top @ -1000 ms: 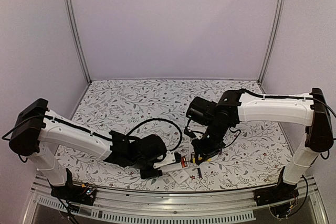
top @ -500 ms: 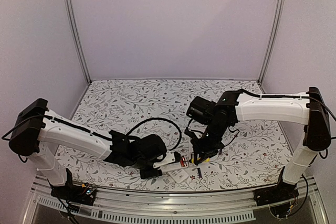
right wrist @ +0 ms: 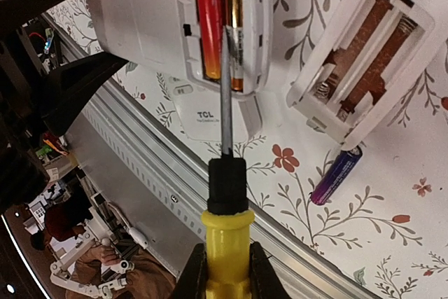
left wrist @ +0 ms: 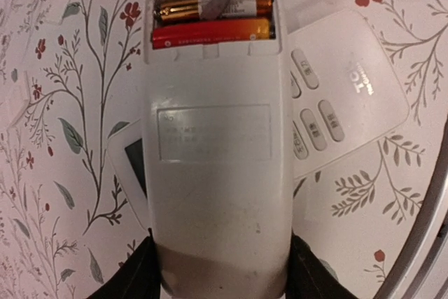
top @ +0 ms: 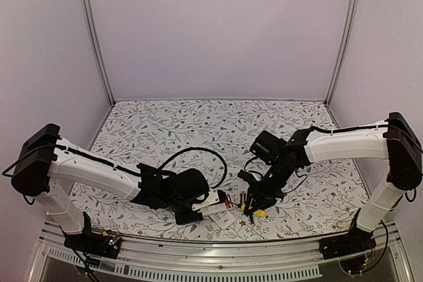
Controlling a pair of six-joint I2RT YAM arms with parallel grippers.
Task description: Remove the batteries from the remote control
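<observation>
while the left hand (left wrist: 220, 278) clamps the remote (left wrist: 217, 145), its batteries (left wrist: 210, 33) lie just ahead — right hand (right wrist: 227, 281) pinches a screwdriver (right wrist: 225, 180).

The top camera sits high behind the near edge of the desk (top: 198, 123), looking down and forward over all of it from afar. The left wrist camera looks close along the remote (left wrist: 220, 173); the right wrist camera looks close down the screwdriver (right wrist: 226, 180) onto that same remote.
</observation>
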